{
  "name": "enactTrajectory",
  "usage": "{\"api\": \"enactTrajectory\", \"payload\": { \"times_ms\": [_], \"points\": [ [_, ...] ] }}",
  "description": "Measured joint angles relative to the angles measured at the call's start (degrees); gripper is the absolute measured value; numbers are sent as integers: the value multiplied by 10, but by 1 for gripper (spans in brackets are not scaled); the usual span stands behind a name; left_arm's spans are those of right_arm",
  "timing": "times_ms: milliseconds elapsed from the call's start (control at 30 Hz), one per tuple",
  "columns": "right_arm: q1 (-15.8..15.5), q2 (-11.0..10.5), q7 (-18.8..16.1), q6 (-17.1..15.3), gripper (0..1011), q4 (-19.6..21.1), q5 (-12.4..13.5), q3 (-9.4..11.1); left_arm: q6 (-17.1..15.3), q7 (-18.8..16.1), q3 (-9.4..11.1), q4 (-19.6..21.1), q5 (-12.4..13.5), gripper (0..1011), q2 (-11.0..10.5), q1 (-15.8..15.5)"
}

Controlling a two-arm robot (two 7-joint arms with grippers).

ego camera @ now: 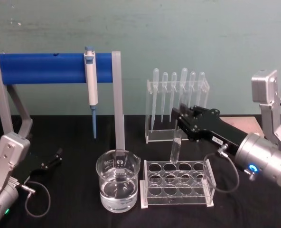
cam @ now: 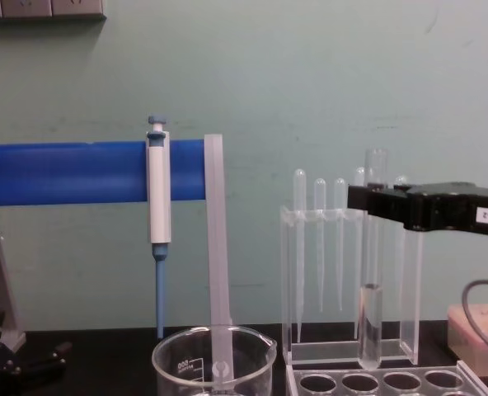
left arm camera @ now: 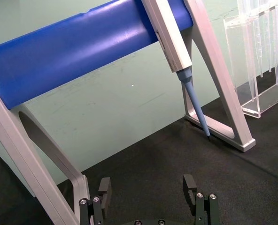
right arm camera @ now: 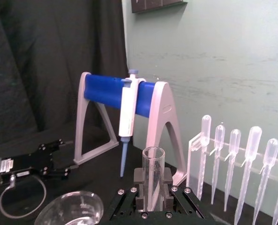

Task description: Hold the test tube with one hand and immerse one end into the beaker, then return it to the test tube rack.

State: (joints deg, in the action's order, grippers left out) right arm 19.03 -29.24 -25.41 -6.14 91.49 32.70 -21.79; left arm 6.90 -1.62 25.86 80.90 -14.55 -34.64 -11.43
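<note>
Gripping the test tube (ego camera: 175, 145) near its upper end, the right gripper (ego camera: 180, 124) has its jaws closed on the glass and holds it upright just above the clear rack (ego camera: 177, 184). At nine o'clock from the rack, the beaker (ego camera: 117, 186) stands on the counter (ego camera: 74, 199). Parked at the counter's eight o'clock edge, the left gripper (left arm camera: 148, 187) rests with jaws spread and empty.

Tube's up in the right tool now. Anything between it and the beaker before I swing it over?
Nothing visible blocks it. The right tool holds the test tube upright, its bottom just above the clear rack. The beaker stands beside the rack on its left, mouth open. The micropipette hangs farther back.
</note>
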Motion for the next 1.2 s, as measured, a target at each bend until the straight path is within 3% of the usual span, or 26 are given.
{"api": "enactTrajectory", "payload": {
  "times_ms": [433,933,1200],
  "points": [
    [-30,-12,-3,12,225,22,0,4,0,0,0,0,0,1000,0,0],
    [-9,10,-12,24,225,-20,-14,-12,0,0,0,0,0,1000,0,0],
    [-5,24,-16,48,224,-51,-34,-21,0,0,0,0,0,1000,0,0]
  ]
}}
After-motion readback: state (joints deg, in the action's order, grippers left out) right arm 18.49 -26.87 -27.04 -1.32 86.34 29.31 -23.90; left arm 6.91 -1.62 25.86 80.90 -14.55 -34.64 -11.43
